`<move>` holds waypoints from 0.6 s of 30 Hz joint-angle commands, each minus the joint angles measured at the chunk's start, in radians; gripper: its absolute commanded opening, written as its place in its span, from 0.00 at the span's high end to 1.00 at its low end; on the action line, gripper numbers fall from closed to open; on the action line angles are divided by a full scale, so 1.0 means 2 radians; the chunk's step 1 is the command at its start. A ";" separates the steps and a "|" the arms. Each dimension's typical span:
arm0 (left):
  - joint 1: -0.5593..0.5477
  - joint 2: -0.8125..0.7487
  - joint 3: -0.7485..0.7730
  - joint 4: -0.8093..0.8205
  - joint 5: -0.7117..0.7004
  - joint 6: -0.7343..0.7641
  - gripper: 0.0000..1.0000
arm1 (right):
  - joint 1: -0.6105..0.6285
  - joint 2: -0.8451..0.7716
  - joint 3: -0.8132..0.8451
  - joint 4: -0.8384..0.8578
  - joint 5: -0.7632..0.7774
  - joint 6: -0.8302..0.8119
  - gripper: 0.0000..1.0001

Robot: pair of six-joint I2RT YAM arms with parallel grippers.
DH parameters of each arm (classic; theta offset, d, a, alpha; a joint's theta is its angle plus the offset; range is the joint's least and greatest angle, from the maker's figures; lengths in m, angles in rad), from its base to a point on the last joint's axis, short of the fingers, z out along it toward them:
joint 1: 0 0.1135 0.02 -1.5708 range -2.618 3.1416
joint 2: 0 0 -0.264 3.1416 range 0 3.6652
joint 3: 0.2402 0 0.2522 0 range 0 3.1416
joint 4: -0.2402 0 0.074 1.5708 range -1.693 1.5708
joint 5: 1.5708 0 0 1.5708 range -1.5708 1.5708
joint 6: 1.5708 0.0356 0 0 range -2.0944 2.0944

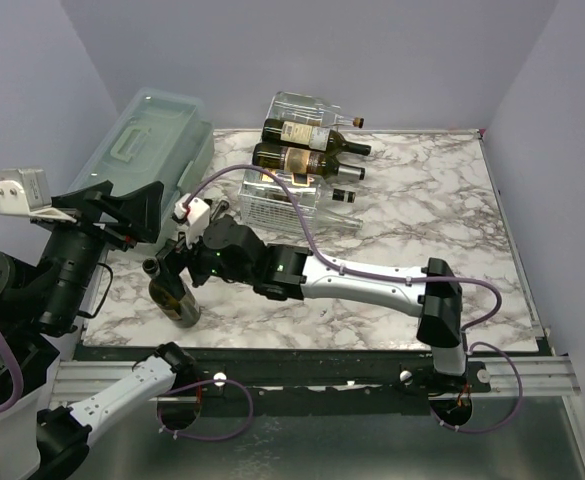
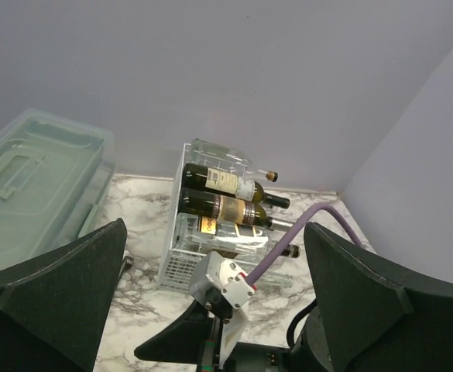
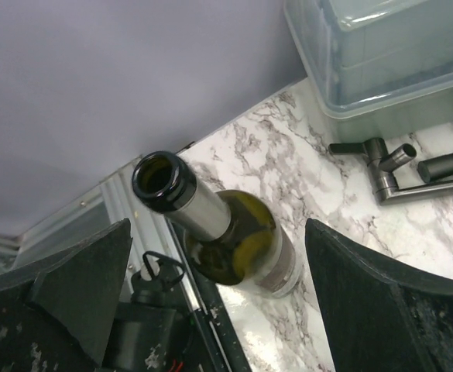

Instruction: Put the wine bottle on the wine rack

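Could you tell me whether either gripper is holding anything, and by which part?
Nothing is held: the right gripper stands open around the wine bottle without touching, and the left gripper is open, empty.

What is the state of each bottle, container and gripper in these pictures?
wine bottle: standing upright on the table, mouth open, not gripped.
right gripper: open, one finger on each side of the wine bottle's neck.
left gripper: open, empty, raised above the table.
wine rack: holds several bottles lying on their sides.
storage box: lid on.
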State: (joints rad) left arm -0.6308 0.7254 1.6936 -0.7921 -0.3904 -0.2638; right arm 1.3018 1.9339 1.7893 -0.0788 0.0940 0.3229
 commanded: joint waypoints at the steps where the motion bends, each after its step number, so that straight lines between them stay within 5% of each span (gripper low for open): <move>1: -0.004 -0.003 0.015 -0.024 -0.014 0.007 0.01 | 0.006 0.039 0.047 -0.036 0.046 -0.018 0.04; 18: -0.004 -0.022 0.019 -0.031 -0.059 0.021 0.01 | 0.035 0.119 0.161 -0.102 0.104 -0.040 0.07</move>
State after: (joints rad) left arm -0.6308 0.6907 1.7218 -0.8234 -0.4740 -0.2382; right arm 1.3613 2.1376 2.0613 -0.2390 0.2596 0.2703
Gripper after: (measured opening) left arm 0.986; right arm 0.940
